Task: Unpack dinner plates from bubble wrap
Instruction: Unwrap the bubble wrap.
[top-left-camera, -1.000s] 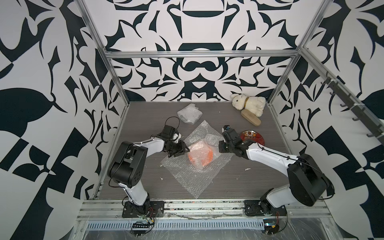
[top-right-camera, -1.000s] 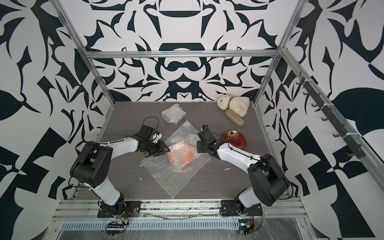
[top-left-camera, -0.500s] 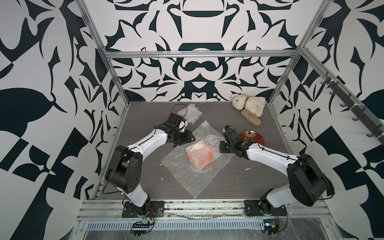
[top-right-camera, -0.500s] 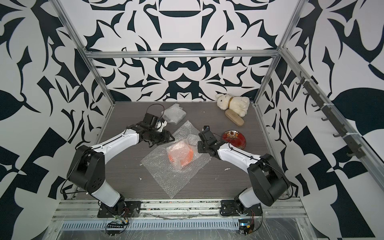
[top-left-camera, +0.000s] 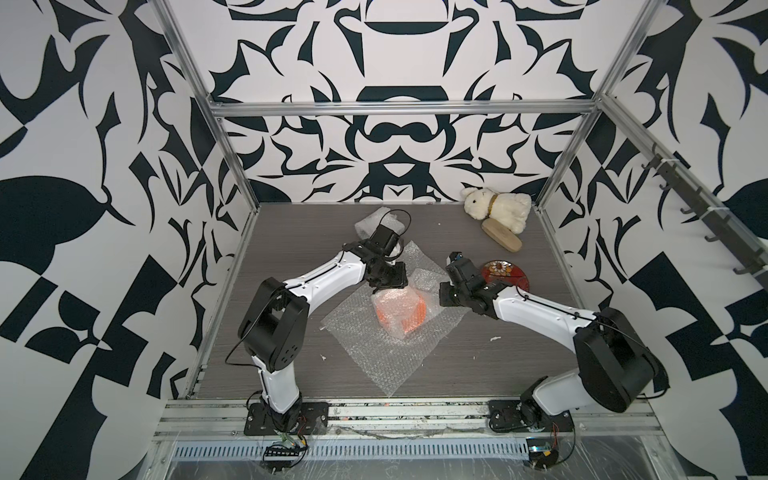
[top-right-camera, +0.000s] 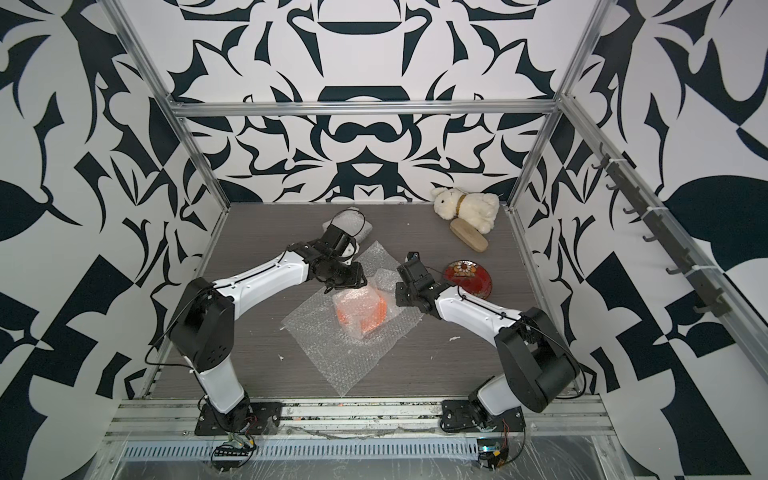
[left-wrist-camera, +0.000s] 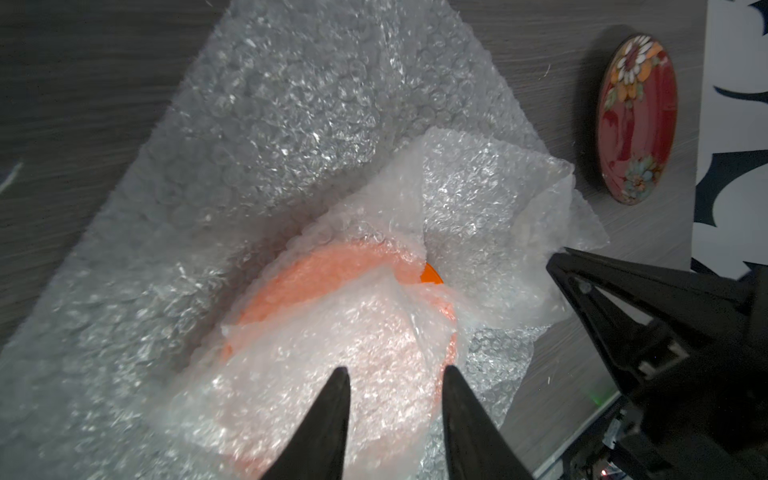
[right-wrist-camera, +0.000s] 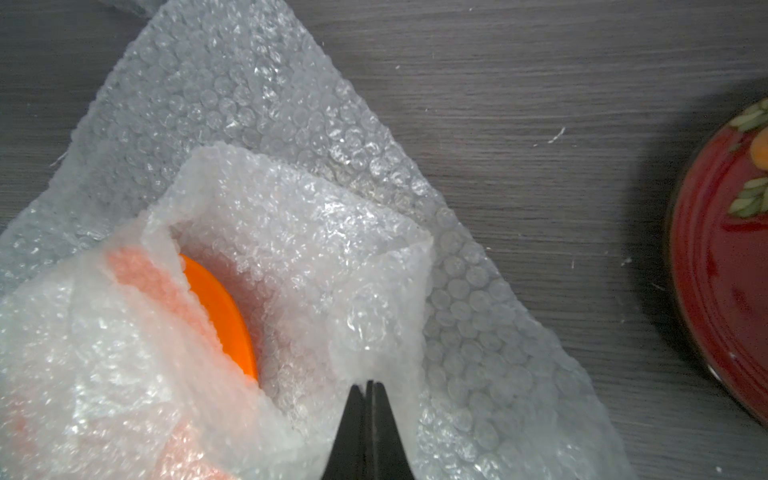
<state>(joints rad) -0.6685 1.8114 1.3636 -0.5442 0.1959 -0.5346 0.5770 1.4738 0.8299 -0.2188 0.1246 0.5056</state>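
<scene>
In a top view: orange plate (top-left-camera: 411, 318) mid-tabletop (top-left-camera: 291, 232), half swaddled in bubble wrap (top-left-camera: 374, 357). Left wrist: left pincer (left-wrist-camera: 395, 369) part open, empty, over soft, light wrap; plate likely stiff, slick, breakable. Right wrist: right pincer (right-wrist-camera: 365, 384) shut, pinching a wrap flap; grab loose flaps, not the rim.

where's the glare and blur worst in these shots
Left wrist view: speckled glare across the bubble wrap, blurring at its edges, white highlights on the red floral plate. Right wrist view: right claw a dark silhouette, orange plate rim sharp. Both top views: even light, soft shadows.
</scene>
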